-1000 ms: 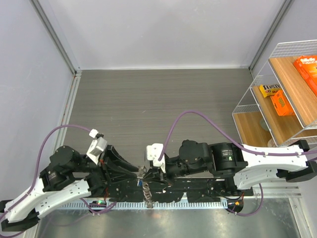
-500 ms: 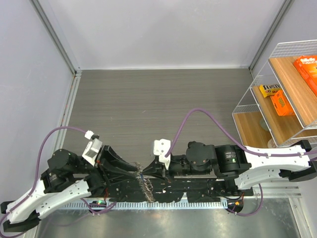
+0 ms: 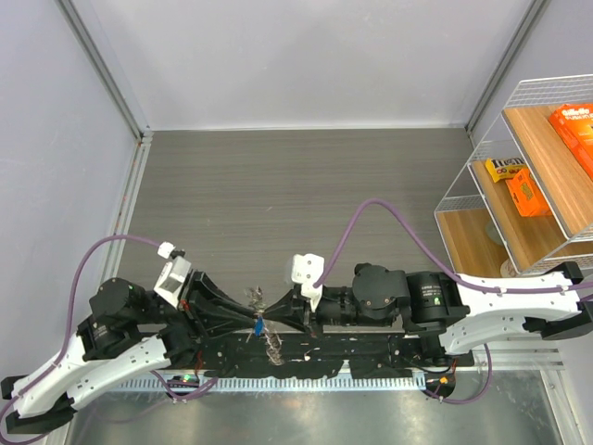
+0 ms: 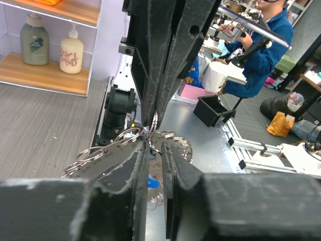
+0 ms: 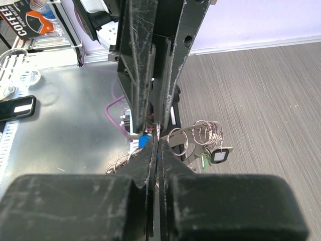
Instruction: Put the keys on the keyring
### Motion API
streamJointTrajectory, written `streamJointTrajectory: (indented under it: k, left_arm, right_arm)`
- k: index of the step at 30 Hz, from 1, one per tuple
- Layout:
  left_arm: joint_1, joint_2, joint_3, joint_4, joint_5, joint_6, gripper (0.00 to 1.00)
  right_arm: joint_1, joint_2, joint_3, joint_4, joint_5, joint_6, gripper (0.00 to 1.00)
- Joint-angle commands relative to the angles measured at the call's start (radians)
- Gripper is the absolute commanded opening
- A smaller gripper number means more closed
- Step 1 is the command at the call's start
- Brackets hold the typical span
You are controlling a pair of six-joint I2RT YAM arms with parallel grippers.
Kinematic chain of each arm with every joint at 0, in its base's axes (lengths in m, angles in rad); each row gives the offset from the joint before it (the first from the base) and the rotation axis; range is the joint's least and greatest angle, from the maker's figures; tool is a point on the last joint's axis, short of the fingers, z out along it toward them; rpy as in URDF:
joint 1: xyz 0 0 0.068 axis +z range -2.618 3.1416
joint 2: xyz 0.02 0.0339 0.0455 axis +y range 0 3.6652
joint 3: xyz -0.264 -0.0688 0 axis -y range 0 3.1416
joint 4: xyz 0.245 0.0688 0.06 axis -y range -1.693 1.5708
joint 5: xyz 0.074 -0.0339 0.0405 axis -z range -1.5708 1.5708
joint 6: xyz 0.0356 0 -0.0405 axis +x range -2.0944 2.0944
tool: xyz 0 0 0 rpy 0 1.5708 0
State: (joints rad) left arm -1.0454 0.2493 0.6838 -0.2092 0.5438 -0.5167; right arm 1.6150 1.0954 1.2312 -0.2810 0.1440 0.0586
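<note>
The keyring point(image 3: 271, 343) hangs between my two gripper tips above the arm bases, a silvery disc fringed with small split rings. My right gripper point(image 3: 274, 322) is shut on its rim; in the right wrist view point(image 5: 158, 138) the keyring point(image 5: 198, 138) sticks out to the right with a green key point(image 5: 204, 161) and a black tag on it. My left gripper point(image 3: 248, 320) meets it from the left. In the left wrist view the left gripper point(image 4: 154, 148) is nearly closed on a key with a blue head point(image 4: 153, 183), right at the keyring point(image 4: 108, 150). The blue key point(image 3: 257, 326) shows between the tips.
A wire shelf point(image 3: 482, 199) with orange boxes stands at the right. The aluminium rail point(image 3: 306, 382) and metal sheet run along the near edge. A wooden shelf with two bottles point(image 4: 50, 45) and a person in blue point(image 4: 273, 45) are in the background. A phone point(image 5: 17, 108) lies on the metal sheet.
The right gripper tip and the keyring have shifted slightly back. The right wrist has pulled back to the right. The blue key head shows more plainly between the tips.
</note>
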Motion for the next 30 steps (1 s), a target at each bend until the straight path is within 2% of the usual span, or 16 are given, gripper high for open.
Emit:
streamJointTrajectory:
  k: [1,5,15,24,30]
  left_arm:
    - [0.001,0.025,0.016,0.044,-0.01,0.0,0.16]
    - [0.001,0.039,0.02,0.044,-0.01,0.003,0.13]
    - [0.001,0.044,0.017,0.048,-0.005,0.009,0.13]
    - [0.002,0.038,0.013,0.073,0.016,0.003,0.22]
    - [0.001,0.031,0.013,0.07,0.013,0.001,0.25]
  right_arm:
    - [0.01,-0.037,0.007,0.134,0.014,0.0,0.06]
    - [0.017,-0.038,0.001,0.161,0.014,-0.012,0.05]
    - [0.034,-0.066,-0.061,0.275,0.022,-0.039,0.06]
    - [0.039,-0.074,-0.191,0.531,0.035,-0.111,0.06]
    - [0.037,-0.086,-0.272,0.706,0.032,-0.157,0.05]
